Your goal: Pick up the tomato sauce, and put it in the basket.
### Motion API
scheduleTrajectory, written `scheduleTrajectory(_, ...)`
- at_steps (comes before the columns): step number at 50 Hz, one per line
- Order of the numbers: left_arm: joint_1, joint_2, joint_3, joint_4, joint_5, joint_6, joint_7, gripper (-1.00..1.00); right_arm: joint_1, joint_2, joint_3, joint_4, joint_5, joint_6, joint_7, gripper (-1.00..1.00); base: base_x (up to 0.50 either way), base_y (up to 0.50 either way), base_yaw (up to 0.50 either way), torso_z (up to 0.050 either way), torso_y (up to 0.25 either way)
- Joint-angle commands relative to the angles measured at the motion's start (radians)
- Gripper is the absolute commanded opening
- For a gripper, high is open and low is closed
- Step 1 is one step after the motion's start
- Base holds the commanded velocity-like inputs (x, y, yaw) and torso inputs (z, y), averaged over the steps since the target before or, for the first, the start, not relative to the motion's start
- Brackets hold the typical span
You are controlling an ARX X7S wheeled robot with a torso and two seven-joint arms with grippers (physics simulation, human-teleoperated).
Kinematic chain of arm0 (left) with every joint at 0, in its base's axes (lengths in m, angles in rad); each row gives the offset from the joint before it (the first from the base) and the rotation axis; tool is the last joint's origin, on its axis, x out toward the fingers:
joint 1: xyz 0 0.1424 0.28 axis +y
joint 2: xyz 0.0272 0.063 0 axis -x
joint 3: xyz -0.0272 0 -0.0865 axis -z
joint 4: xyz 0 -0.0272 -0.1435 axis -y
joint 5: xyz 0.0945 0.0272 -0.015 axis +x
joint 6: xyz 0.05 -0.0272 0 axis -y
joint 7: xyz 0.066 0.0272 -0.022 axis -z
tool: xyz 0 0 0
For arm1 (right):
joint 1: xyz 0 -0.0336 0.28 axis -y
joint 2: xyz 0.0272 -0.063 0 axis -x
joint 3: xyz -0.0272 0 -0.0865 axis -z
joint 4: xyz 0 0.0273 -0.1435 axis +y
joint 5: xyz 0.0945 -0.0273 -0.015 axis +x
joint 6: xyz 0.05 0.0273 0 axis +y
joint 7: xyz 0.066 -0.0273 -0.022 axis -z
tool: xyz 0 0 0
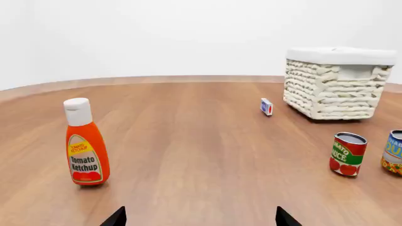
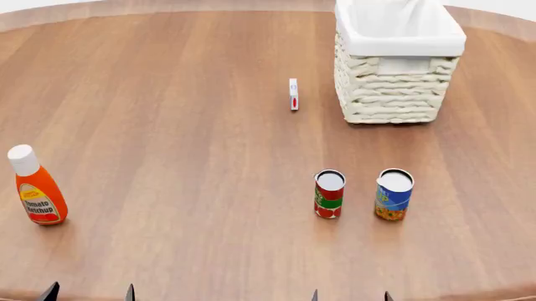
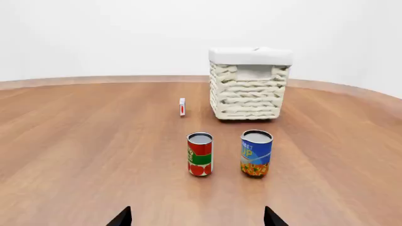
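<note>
The tomato sauce is a small tin with a silver top and a red label with a green band, standing upright on the wooden table; it also shows in the wrist views. Beyond it stands the basket, cream wicker with a white liner. My right gripper is open at the near table edge, well short of the tin. My left gripper is open too, at the near left, with nothing between its fingers.
A blue-and-yellow can stands just right of the tomato sauce. An orange ketchup bottle with a white cap stands at the left. A small white and red box sits left of the basket.
</note>
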Motion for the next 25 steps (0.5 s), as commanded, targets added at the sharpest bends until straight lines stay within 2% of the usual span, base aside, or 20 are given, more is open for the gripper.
scheduleTrajectory(1,0.0,-0.01,0.011,0.0,-0.01,0.0,-0.011,1.0,-0.009,0.023,-0.027,-0.013,0.023,0.0,0.027,1.0,0.0,0.0,0.0,0.0,0.0)
scheduleTrajectory(2,0.008,-0.01,-0.001,0.016,-0.032,-0.012,-0.007,1.0,-0.003,0.04,-0.06,-0.03,-0.119,-0.006,0.108,1.0,0.0,0.0,0.0,0.0,0.0)
scheduleTrajectory(3,0.012,-0.019,0.004,0.023,-0.033,-0.014,-0.012,1.0,-0.008,0.037,-0.056,-0.064,-0.143,0.034,0.134,1.0,0.0,0.0,0.0,0.0,0.0)
scheduleTrajectory(5,0.026,-0.024,-0.008,0.054,-0.035,-0.01,-0.052,1.0,-0.032,0.028,-0.007,-0.159,-0.033,0.15,0.108,1.0,0.0,0.0,0.0,0.0,0.0)
scheduleTrajectory(6,0.036,-0.029,-0.01,0.074,-0.045,-0.018,-0.055,1.0,-0.044,0.038,-0.005,-0.168,-0.001,0.141,0.084,1.0,0.0,0.0,0.0,0.0,0.0)
scheduleTrajectory(7,0.049,-0.034,-0.01,0.099,-0.04,-0.019,-0.067,1.0,-0.062,0.042,-0.002,-0.177,0.009,0.118,0.084,1.0,0.0,0.0,0.0,0.0,0.0)
scheduleTrajectory(8,0.074,-0.041,-0.009,0.135,-0.024,0.001,-0.08,1.0,-0.072,0.058,-0.028,-0.22,-0.033,0.168,0.087,1.0,0.0,0.0,0.0,0.0,0.0)
scheduleTrajectory(10,0.138,-0.042,-0.019,0.237,0.001,0.028,-0.122,1.0,-0.133,0.059,-0.02,-0.311,-0.011,0.152,0.092,1.0,0.0,0.0,0.0,0.0,0.0)
scheduleTrajectory(16,0.291,-0.056,-0.026,0.46,-0.041,0.101,-0.135,1.0,-0.263,0.07,-0.063,-0.471,-0.092,0.071,0.142,1.0,0.0,0.0,0.0,0.0,0.0)
scheduleTrajectory(19,0.373,-0.047,-0.01,0.519,0.049,0.199,-0.182,1.0,-0.315,0.076,-0.082,-0.516,-0.106,0.044,0.152,1.0,0.0,0.0,0.0,0.0,0.0)
scheduleTrajectory(25,0.418,-0.067,0.014,0.549,0.046,0.251,-0.188,1.0,-0.364,0.092,-0.104,-0.556,-0.13,0.013,0.168,1.0,0.0,0.0,0.0,0.0,0.0)
